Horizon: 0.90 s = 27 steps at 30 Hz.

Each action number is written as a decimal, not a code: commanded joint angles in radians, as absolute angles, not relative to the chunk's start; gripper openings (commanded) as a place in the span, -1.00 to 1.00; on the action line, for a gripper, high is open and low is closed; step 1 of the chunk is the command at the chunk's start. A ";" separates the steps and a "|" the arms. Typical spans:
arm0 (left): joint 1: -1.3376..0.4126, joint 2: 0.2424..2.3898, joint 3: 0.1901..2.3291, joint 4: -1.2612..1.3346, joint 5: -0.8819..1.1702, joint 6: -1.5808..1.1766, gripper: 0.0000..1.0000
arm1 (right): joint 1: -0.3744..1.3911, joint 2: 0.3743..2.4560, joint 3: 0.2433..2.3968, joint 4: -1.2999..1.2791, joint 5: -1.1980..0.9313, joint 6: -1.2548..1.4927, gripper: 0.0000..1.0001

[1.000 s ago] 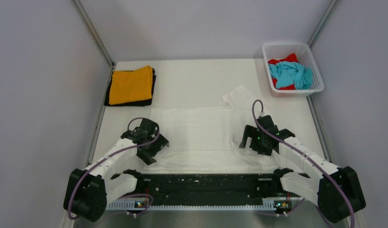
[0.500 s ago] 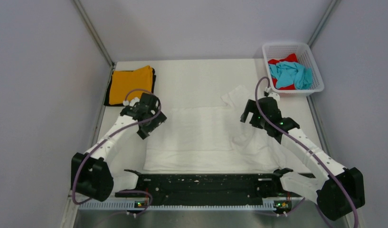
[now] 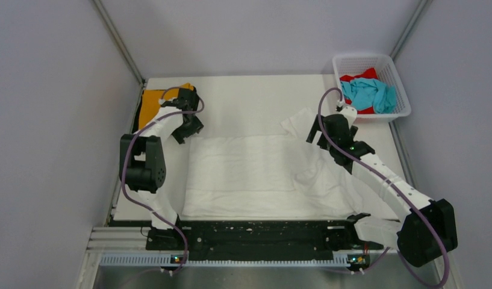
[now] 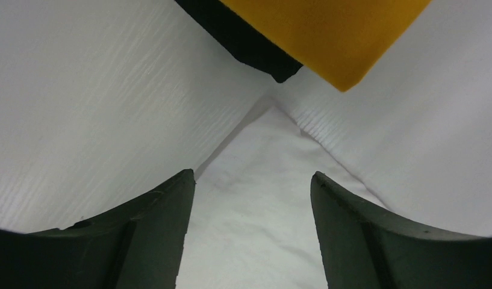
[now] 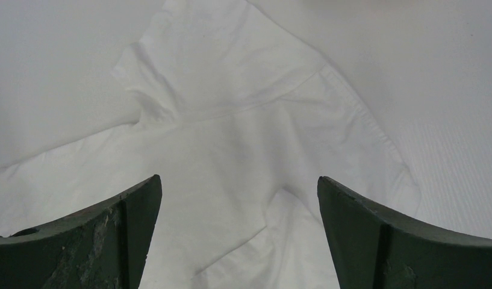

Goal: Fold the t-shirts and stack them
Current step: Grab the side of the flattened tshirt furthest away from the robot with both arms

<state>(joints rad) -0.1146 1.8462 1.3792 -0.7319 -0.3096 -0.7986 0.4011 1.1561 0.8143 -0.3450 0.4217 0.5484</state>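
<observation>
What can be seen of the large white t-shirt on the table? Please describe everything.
The white t-shirt is plain soft cloth, lying flat in the middle of the table, spread as a broad rectangle with gentle creases. One sleeve sticks out at its far right corner, and the cloth bunches on the right. The left claw hangs open over its far left corner; the right claw hangs open above the sleeve.

A robotics lab cell is indicated: a white rectangular bench (image 3: 249, 102) is enclosed by plain grey wall panels (image 3: 261, 36) and aluminium frame posts (image 3: 120, 48), with a white-and-black left arm (image 3: 141, 167) and right arm (image 3: 385, 183) bolted to a black base rail (image 3: 261, 232).
</observation>
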 commanded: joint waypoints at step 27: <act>-0.090 1.933 1.340 -0.668 -0.263 -0.804 -0.34 | 0.385 1.184 0.823 -0.335 0.493 0.532 0.98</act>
<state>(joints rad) -0.0929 1.9663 1.3811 -0.6628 -0.2764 -0.7956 0.3935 1.1908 0.8135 -0.3466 0.4633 0.5415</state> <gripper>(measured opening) 0.351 0.987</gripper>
